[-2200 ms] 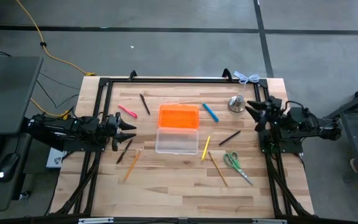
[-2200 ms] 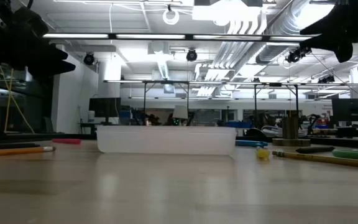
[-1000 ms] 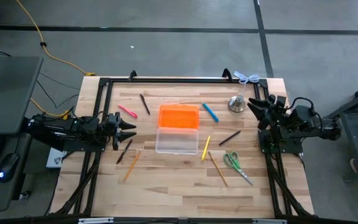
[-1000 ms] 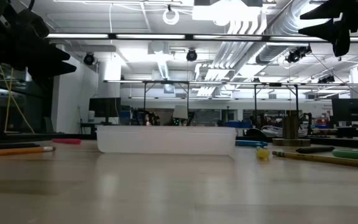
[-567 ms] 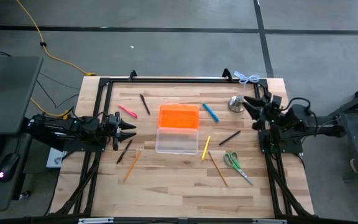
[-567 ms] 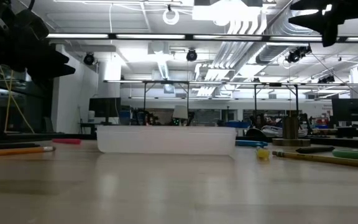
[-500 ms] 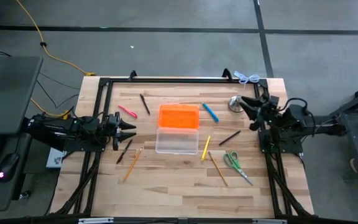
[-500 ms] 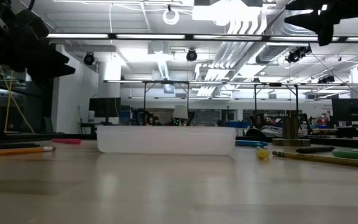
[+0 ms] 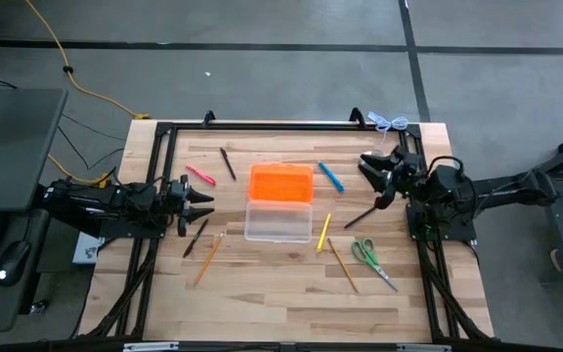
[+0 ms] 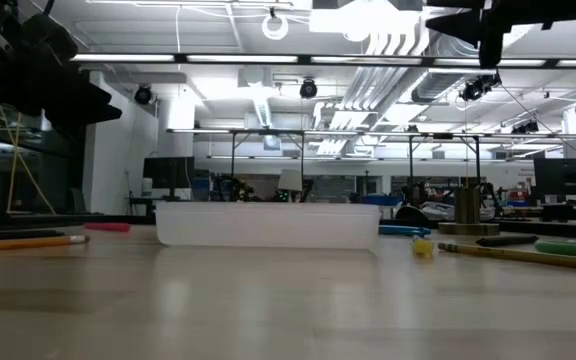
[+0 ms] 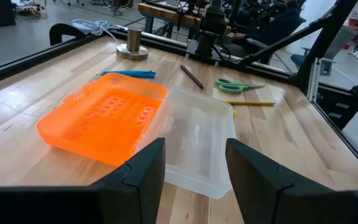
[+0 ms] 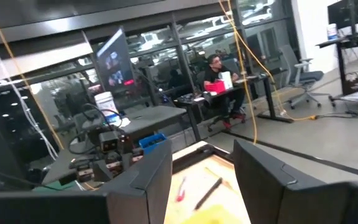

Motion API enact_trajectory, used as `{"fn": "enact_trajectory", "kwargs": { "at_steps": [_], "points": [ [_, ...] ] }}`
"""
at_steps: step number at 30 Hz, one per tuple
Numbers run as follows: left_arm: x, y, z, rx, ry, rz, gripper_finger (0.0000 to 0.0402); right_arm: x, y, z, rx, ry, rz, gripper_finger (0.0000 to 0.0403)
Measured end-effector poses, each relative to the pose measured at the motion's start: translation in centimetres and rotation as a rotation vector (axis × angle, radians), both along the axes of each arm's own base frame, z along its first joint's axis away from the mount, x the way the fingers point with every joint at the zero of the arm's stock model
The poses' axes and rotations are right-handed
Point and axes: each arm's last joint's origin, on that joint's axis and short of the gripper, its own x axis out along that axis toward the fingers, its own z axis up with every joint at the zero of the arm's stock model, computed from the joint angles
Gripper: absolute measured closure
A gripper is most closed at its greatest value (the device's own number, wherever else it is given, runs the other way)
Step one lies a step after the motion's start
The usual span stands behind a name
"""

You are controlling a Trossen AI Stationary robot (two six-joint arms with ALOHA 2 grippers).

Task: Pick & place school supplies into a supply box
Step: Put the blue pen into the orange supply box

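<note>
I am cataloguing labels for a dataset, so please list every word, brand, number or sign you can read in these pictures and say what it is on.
None can be read.
The orange lid and clear box: no print visible.
The pens, pencils and scissors: any markings too small to read.
The screen in the room behind, seen in the right wrist view: glowing shapes, too blurred to read.

Supply box (image 9: pixel 280 222) open mid-table, orange lid (image 9: pixel 281 184) flat on its far side. My left gripper (image 9: pixel 206 200) left of box, fingers apart, near pink pen (image 9: pixel 200 175). My right gripper (image 9: pixel 371 177) right of box, fingers apart, above black pen (image 9: pixel 361 216). Scissors (image 9: pixel 371 260) right of box, nearer front edge.
</note>
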Motion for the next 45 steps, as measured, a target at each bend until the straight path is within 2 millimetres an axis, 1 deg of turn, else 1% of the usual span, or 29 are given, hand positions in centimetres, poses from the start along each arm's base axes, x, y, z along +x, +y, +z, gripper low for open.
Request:
{"fn": "enact_trajectory", "kwargs": {
  "at_steps": [2,5,13,19,23,28,35,40,45],
  "points": [
    [0.0,0.0,0.0,0.000,0.001,0.000,0.0202,0.5,0.0,0.1,-0.011,0.017,0.002,0.0254],
    [0.0,0.0,0.0,0.000,0.001,0.001,0.0202,1.5,0.1,1.2,-0.028,0.063,-0.001,0.0254],
    [0.0,0.0,0.0,0.000,0.001,0.001,0.0202,4.6,0.3,6.4,-0.055,0.282,-0.024,0.0254],
    [0.0,0.0,0.0,0.001,0.002,0.001,0.0202,6.9,0.4,10.5,-0.058,0.375,-0.025,0.0254],
    [0.0,0.0,-0.1,0.001,0.003,0.001,0.0202,8.3,0.2,12.2,-0.047,0.462,-0.037,0.0254],
    [0.0,0.0,-0.1,0.001,0.003,0.000,0.0202,10.0,-0.6,12.6,0.006,0.580,-0.058,0.0254],
    [0.0,0.0,-0.1,-0.002,0.004,-0.010,0.0202,11.7,-1.9,12.0,0.042,0.666,-0.035,0.0254],
    [0.0,0.0,-0.1,-0.002,0.005,-0.011,0.0202,11.9,-2.9,11.3,0.071,0.692,-0.010,0.0254],
    [0.0,0.0,-0.1,-0.002,0.005,-0.012,0.0202,11.8,-3.6,11.0,0.123,0.691,0.003,0.0254]
  ]
}}
